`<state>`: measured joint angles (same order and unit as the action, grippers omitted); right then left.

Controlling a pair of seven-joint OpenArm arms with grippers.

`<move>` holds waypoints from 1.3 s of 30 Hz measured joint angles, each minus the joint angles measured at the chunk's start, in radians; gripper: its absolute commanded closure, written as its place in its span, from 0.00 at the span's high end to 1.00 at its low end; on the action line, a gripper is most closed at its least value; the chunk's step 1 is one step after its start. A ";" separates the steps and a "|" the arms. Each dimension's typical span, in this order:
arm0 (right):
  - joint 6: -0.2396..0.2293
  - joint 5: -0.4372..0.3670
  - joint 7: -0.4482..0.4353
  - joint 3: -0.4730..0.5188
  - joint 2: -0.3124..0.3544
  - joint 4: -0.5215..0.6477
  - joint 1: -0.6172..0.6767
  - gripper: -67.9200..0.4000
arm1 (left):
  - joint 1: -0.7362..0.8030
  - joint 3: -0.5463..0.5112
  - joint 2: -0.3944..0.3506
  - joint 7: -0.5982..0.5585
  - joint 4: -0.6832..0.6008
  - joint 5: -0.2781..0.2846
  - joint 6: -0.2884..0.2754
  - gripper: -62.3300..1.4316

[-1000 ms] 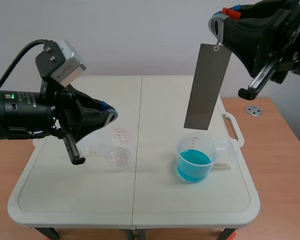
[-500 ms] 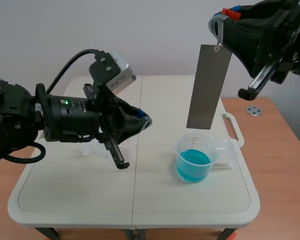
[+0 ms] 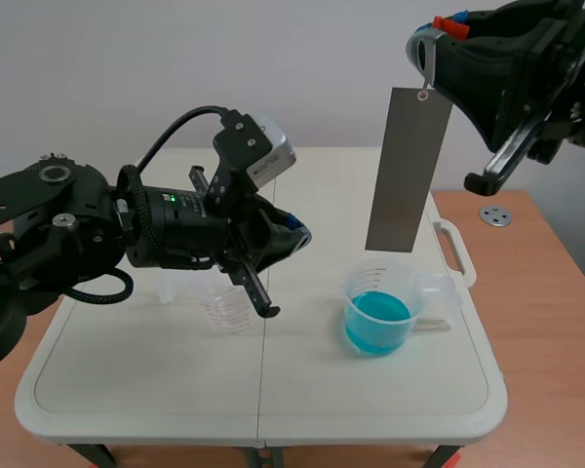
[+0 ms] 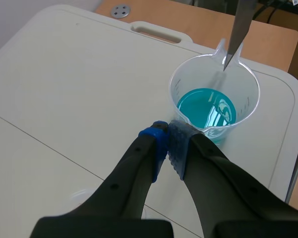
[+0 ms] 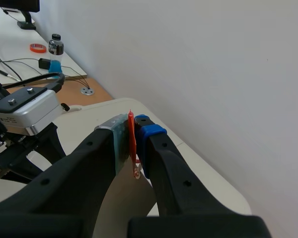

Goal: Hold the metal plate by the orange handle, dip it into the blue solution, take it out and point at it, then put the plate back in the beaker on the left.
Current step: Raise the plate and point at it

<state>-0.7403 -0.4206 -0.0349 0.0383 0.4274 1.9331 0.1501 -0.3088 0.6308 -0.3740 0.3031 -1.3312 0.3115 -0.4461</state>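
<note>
We list the right hand [image 5: 134,130] clamped on the orange handle [image 5: 132,148], the metal plate [image 3: 407,171] hanging straight below it, lower edge above the beaker of blue solution [image 3: 378,310], clear of the liquid. We list the left hand [image 4: 168,138] pinched closed on nothing, tips just short of that beaker, the plate's corner ahead and above; an empty beaker [image 3: 224,310] stands beneath it.

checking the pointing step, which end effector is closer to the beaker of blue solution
Left. The left end effector, shut, sits low beside the beaker of blue solution; the right end effector is high above it, holding the metal plate by its top.
</note>
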 measured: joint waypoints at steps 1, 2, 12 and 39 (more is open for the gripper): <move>0.000 0.000 0.000 0.000 0.000 0.000 0.000 0.02 | -0.003 0.002 0.000 0.000 0.001 0.000 0.000 0.05; 0.000 0.000 0.000 0.000 0.000 0.000 0.000 0.02 | -0.005 0.003 0.000 -0.001 0.001 0.002 0.000 0.05; 0.000 0.000 0.000 0.000 0.000 0.000 0.000 0.02 | -0.005 0.004 0.000 -0.004 0.001 0.003 0.000 0.05; 0.000 -0.004 0.003 0.000 0.000 0.000 -0.001 0.02 | 0.240 -0.348 -0.478 -0.099 -0.044 0.243 0.231 0.05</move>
<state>-0.7403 -0.4244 -0.0315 0.0383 0.4274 1.9331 0.1493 -0.0685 0.2825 -0.8524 0.2039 -1.3754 0.5549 -0.2150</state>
